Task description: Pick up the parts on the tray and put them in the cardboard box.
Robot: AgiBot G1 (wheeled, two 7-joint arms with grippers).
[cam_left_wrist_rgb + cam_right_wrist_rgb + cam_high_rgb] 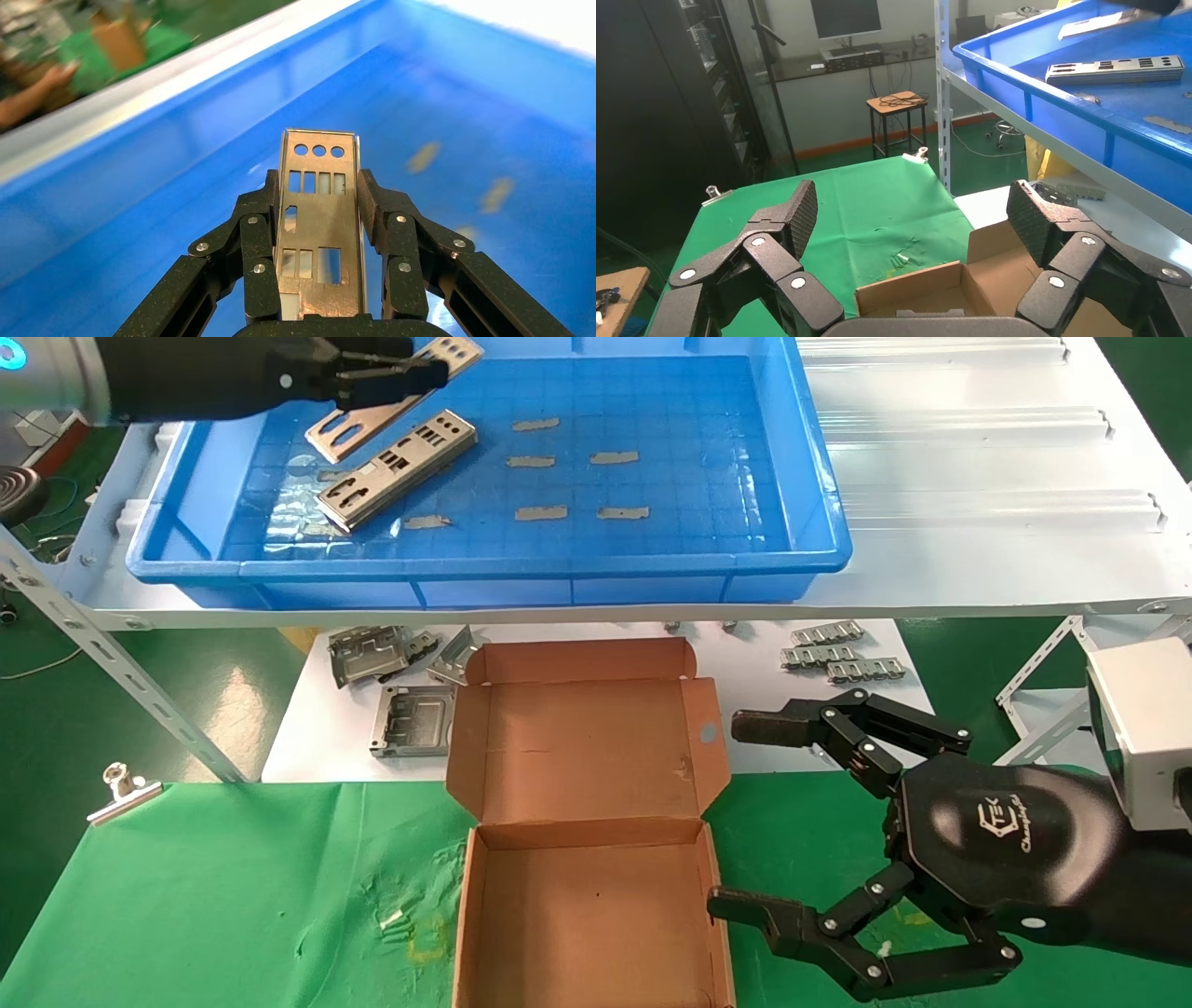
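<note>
In the upper left of the head view we see the left gripper point(386, 374) clamped on a silver plate point(396, 395). The plate is lifted and tilted over the far left part of the blue tray point(819, 514); the arm covers only part of its middle, and its two ends show. The left wrist view confirms the hold: both fingers point(256, 246) press the long edges of the plate point(320, 225), whose lower end is hidden behind the gripper body. The background there is smeared, and the tape strips show only as pale blurs.

A second plate point(399, 469) lies flat on the tray floor just below the held one. Small grey tape strips point(615, 457) are scattered across the tray's middle.

The cardboard box point(587, 859) sits open at the lower centre on the green cloth point(233, 896), its near edge cut off by the frame. We find nothing inside it.

The right gripper point(745, 812) hangs at the lower right beside the box, jaws spread wide and holding nothing.

Grey brackets point(391, 682) lie on the white sheet under the shelf, partly hidden by the shelf edge.
</note>
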